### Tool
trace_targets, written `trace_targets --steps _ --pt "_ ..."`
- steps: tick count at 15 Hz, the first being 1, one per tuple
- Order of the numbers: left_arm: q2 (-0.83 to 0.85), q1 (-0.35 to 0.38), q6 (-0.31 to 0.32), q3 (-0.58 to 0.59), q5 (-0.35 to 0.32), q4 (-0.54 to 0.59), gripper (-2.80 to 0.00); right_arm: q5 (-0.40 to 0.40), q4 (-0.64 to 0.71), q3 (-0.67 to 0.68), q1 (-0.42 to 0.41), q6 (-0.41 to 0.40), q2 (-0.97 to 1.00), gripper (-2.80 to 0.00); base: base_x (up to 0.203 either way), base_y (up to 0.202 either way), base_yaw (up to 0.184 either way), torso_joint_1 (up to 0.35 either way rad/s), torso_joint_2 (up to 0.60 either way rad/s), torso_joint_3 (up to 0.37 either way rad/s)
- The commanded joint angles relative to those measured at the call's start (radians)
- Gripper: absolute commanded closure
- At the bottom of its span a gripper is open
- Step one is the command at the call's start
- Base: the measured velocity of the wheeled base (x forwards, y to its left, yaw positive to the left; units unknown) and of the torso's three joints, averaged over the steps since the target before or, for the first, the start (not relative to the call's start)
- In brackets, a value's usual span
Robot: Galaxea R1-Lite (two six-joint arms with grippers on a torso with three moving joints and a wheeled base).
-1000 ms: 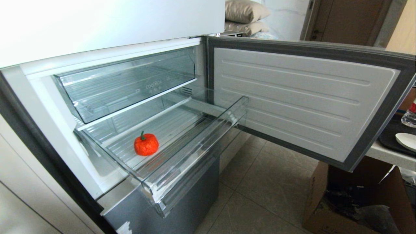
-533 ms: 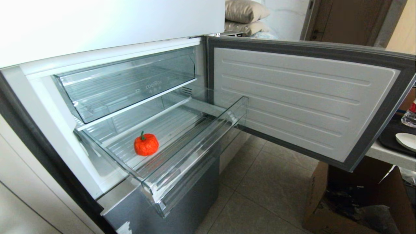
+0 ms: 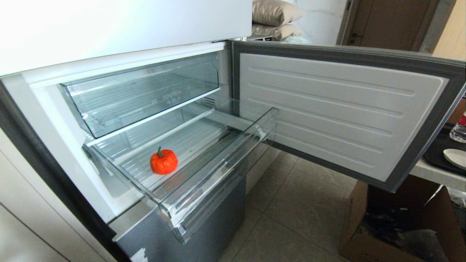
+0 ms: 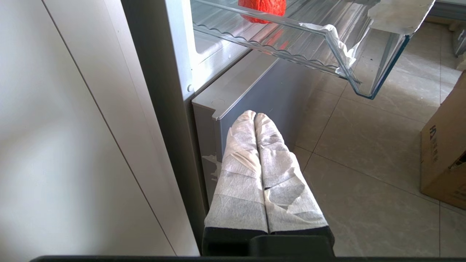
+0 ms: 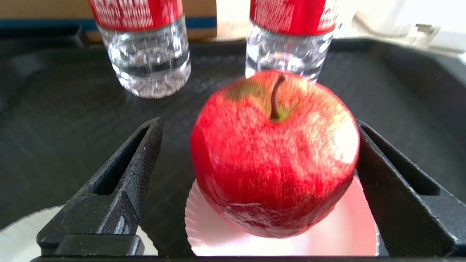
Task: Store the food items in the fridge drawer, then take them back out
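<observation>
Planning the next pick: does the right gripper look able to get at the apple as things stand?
Probably yes. The right gripper is open with a finger on each side of the apple, which sits on a paper plate. Nothing blocks it; the two bottles stand behind.

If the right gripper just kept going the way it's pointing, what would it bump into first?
Most likely the red apple on its pink paper plate: it already sits between the open right gripper, seemingly touching one side. Beyond it stand two clear water bottles on the black tray.
</observation>
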Motion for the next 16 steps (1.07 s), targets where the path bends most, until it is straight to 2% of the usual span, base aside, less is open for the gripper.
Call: trace_targets --steps 1,12,13,16 --pt "0.0 0.0 0.0 0.0 0.0 0.0 0.0 0.001 -0.004 0.001 0.0 0.0 0.013 -2.8 0.0 0.0 0.0 0.0 0.0 0.0" --pt "0.0 0.0 0.0 0.0 0.0 0.0 0.0 0.003 -0.004 0.007 0.0 -0.002 -0.002 -2.8 0.0 0.0 0.0 0.0 0.0 0.0" --pt "0.0 0.0 0.0 0.0 0.0 0.0 0.0 0.003 -0.004 0.007 0.0 -0.002 -0.002 0.0 0.0 0.0 0.0 0.0 0.0 0.0" --pt "0.0 0.0 0.0 0.0 0.0 0.0 0.0 0.003 -0.004 0.004 0.0 -0.001 0.0 0.0 0.0 0.0 0.0 0.0 0.0 0.0"
